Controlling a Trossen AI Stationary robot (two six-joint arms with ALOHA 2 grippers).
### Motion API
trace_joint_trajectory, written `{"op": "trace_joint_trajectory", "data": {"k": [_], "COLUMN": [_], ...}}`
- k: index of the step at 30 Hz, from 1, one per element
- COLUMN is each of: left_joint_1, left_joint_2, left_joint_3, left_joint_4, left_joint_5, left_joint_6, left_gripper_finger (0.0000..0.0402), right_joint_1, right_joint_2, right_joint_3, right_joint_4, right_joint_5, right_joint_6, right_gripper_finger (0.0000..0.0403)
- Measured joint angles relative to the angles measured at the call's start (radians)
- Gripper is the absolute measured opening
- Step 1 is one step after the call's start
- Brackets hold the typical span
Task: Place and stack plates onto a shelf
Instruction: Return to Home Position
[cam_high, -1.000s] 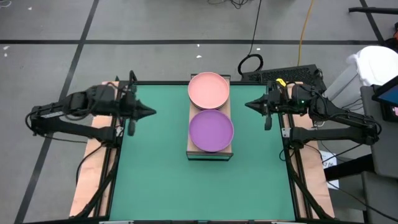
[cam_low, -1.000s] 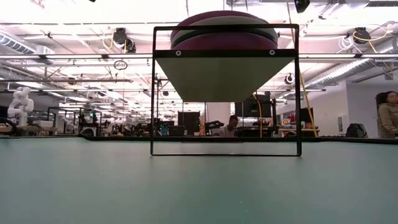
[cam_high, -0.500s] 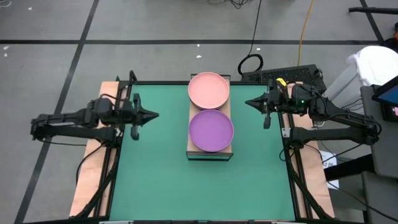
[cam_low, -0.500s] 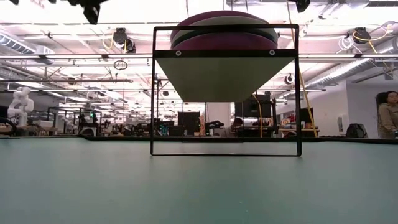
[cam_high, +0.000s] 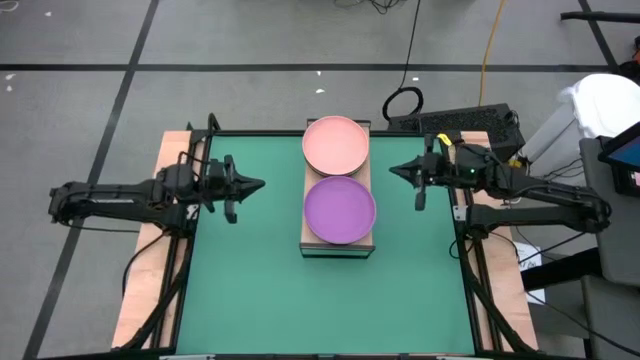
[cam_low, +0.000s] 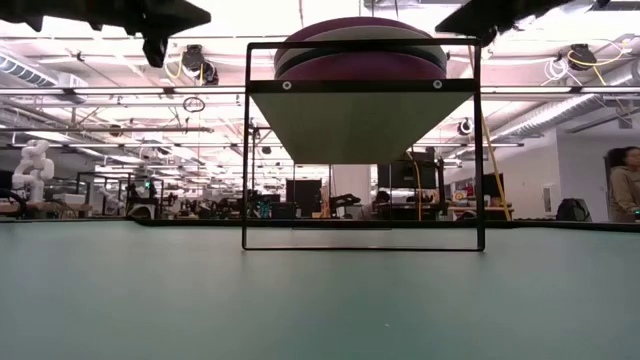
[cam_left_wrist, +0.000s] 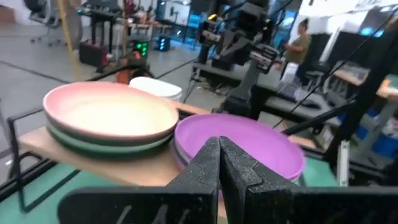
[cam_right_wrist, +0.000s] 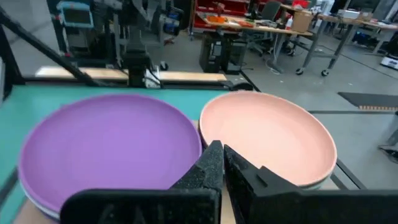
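Observation:
Two stacks of plates rest on the wooden shelf (cam_high: 338, 243) at the table's middle. A pink plate (cam_high: 336, 144) tops the far stack and a purple plate (cam_high: 339, 209) tops the near one. Darker and pale plates show under them in the left wrist view, below the pink plate (cam_left_wrist: 112, 115) and the purple plate (cam_left_wrist: 249, 143). My left gripper (cam_high: 260, 185) is shut and empty, left of the shelf, pointing level at it. My right gripper (cam_high: 392, 169) is shut and empty, right of the shelf, pointing at it. Both grippers hang above the green mat.
The shelf stands on a thin black metal frame (cam_low: 362, 245), raised above the green mat (cam_high: 260, 290). The mat's near half is bare. A keyboard (cam_high: 470, 120) and cables lie beyond the far right corner. A person stands far behind the table (cam_low: 622, 185).
My left gripper has sunk and moved toward the shelf, its wrist levelling and rolling a little. My right gripper has sunk slightly and edged toward the shelf. Both stay shut. The plates and shelf have kept still.

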Motion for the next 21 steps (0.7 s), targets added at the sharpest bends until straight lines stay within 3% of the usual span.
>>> {"op": "trace_joint_trajectory", "data": {"k": [5, 10, 15, 21], "left_joint_1": [-0.002, -0.008, -0.03, -0.032], "left_joint_2": [0.037, 0.064, 0.07, 0.065], "left_joint_3": [0.0, 0.0, 0.0, 0.0], "left_joint_4": [-0.006, 0.036, 0.081, 0.302], "left_joint_5": [0.003, 0.117, 0.172, 0.172], "left_joint_6": [0.071, 0.179, 0.299, 0.23], "left_gripper_finger": [0.0003, 0.0003, 0.0003, 0.0003], "right_joint_1": [0.0, 0.0, 0.0, 0.0], "right_joint_2": [-0.024, -0.1, -0.208, -0.354], "right_joint_3": [-0.072, -0.164, -0.266, -0.29], "right_joint_4": [0.08, 0.223, 0.281, 0.265], "right_joint_5": [0.024, 0.072, -0.095, -0.202], "right_joint_6": [-0.022, 0.013, -0.015, 0.077], "right_gripper_finger": [0.0, 0.0, 0.0, 0.0]}}
